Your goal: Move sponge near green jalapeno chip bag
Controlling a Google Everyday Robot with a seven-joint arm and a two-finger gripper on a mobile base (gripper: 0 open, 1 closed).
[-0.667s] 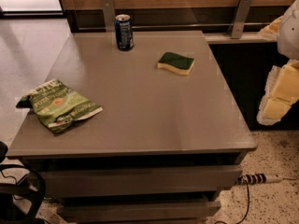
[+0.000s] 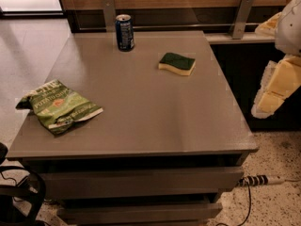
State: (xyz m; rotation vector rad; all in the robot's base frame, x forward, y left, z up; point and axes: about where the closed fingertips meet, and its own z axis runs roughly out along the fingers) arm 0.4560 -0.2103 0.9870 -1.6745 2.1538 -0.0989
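The sponge point(image 2: 177, 63), dark green on top with a pale yellow foam layer, lies flat on the far right part of the grey table point(image 2: 150, 117). The green jalapeno chip bag point(image 2: 59, 106), crumpled with white lettering and an orange-red mark, lies at the table's left edge, far from the sponge. My gripper point(image 2: 277, 84), white with yellow parts, hangs in the air off the table's right edge. It is to the right of the sponge, touches nothing and holds nothing.
A blue soda can point(image 2: 124, 32) stands upright at the back of the table, left of the sponge. A wooden wall with metal brackets point(image 2: 242, 15) runs behind. A power strip and cable point(image 2: 261, 180) lie on the floor at the lower right.
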